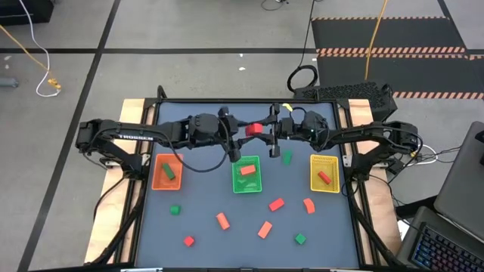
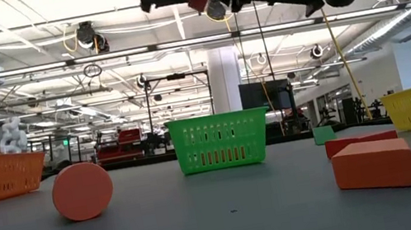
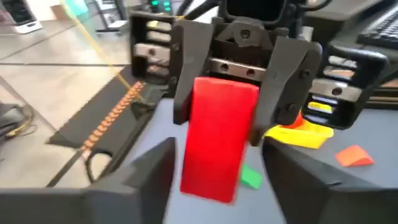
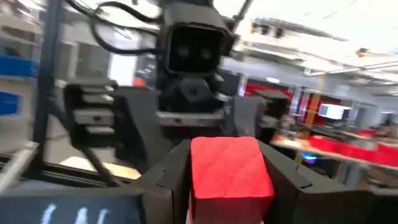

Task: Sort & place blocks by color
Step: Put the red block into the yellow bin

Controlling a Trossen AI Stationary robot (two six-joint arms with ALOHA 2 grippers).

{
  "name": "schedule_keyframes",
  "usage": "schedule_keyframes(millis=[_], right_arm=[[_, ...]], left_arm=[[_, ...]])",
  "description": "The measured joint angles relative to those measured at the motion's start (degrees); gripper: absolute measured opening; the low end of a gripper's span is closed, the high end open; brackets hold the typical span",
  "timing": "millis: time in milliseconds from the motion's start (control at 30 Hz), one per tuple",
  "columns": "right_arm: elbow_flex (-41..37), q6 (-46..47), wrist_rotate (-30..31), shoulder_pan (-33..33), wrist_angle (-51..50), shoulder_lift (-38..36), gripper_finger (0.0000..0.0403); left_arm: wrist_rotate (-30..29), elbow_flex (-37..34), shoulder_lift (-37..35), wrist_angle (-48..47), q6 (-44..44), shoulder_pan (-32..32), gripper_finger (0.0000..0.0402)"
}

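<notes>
The right claw (image 1: 271,130) clamps the red block (image 1: 255,129) at twelve o'clock; the left claw (image 1: 236,130), fingers apart, faces it. Early release drops it.

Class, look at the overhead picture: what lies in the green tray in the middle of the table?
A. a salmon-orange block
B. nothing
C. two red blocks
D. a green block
A: a single salmon-orange block lies in the green tray, seen from above.
</notes>
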Motion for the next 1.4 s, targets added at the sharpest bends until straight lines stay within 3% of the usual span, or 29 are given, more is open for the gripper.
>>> schedule_keyframes(millis=[167, 333, 533, 833, 1400], right_arm=[[0.0, -1.6, 4.0, -0.6, -3.1, 0.0, 0.0125], [-0.1, -2.5, 10.1, -1.9, -12.6, -3.2, 0.0125], [0.0, -1.4, 13.3, -4.0, -28.6, -11.7, 0.0125], [-0.1, -0.6, 25.1, -4.3, -49.1, -22.6, 0.0125], [-0.1, 6.6, 31.9, -4.3, -67.1, -28.2, 0.0125]], left_arm=[[-7.3, 0.0, -2.3, -5.1, 0.7, 0.0, 0.0321], [-11.4, 0.0, -3.5, -8.8, 0.1, 0.0, 0.0341], [-11.8, 0.0, -3.5, -13.9, -2.6, 0.0, 0.0319], [-13.3, 0.0, -3.5, -19.5, -5.9, 0.2, 0.0270], [-14.8, 0.0, -3.5, -23.9, -13.9, 0.3, 0.0253]])
